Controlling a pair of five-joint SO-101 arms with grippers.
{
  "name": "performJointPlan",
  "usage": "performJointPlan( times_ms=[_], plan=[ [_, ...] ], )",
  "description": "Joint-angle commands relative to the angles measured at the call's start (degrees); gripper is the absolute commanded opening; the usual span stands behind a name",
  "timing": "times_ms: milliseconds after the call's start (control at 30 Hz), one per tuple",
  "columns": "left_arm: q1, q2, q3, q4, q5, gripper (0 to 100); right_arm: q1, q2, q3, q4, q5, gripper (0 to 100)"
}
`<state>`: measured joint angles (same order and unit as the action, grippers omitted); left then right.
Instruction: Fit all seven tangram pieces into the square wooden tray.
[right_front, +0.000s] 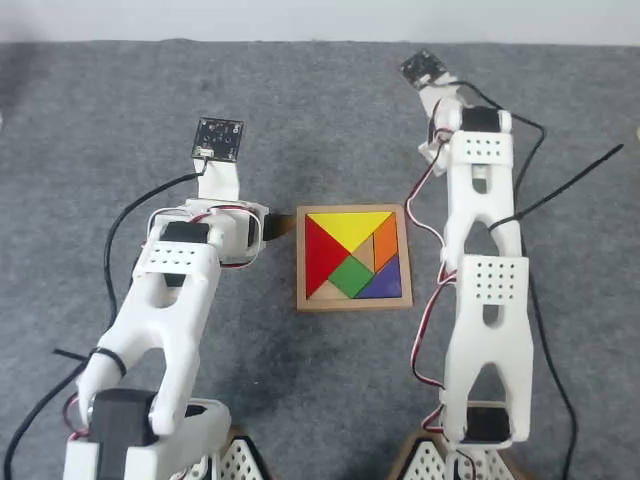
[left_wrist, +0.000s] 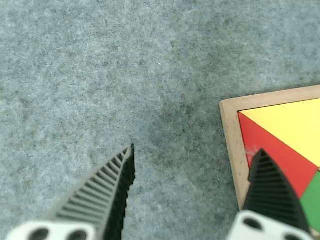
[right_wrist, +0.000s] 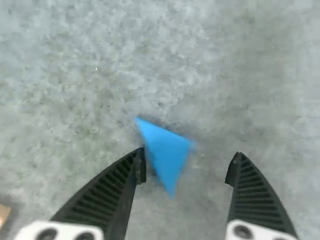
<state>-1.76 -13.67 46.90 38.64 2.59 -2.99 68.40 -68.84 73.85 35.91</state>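
Tray seems two pieces short, so right gripper, fingers spread, straddles blue triangle for pickup; left gripper hangs open beside tray.

no readable text, labels, numbers or signs anywhere

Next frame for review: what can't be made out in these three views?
- blue triangle: high view, hidden under the right arm; right wrist view, unclear whether it touches the right gripper.
- tray: left wrist view, cut off by the edge; the left gripper covers part.
- pale triangle in the tray: high view, too small to tell piece from bare wood.
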Motion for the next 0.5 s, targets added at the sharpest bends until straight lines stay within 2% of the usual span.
performJointPlan(
  times_ms=[0, 267, 433, 467],
  plan=[
    [-0.18, -0.35, -0.22, -1.14, -0.7, 35, -0.31, 0.57, -2.64, -2.95, -0.09, 25.5],
    [-0.18, -0.35, -0.22, -1.14, -0.7, 35, -0.66, 1.36, -2.55, -3.82, -0.09, 23.6],
    [-0.18, -0.35, -0.22, -1.14, -0.7, 35, -0.66, 1.36, -2.55, -3.82, -0.09, 0.2],
    [-0.18, -0.35, -0.22, -1.14, -0.7, 35, -0.66, 1.27, -2.55, -3.65, -0.09, 0.8]
  ],
)
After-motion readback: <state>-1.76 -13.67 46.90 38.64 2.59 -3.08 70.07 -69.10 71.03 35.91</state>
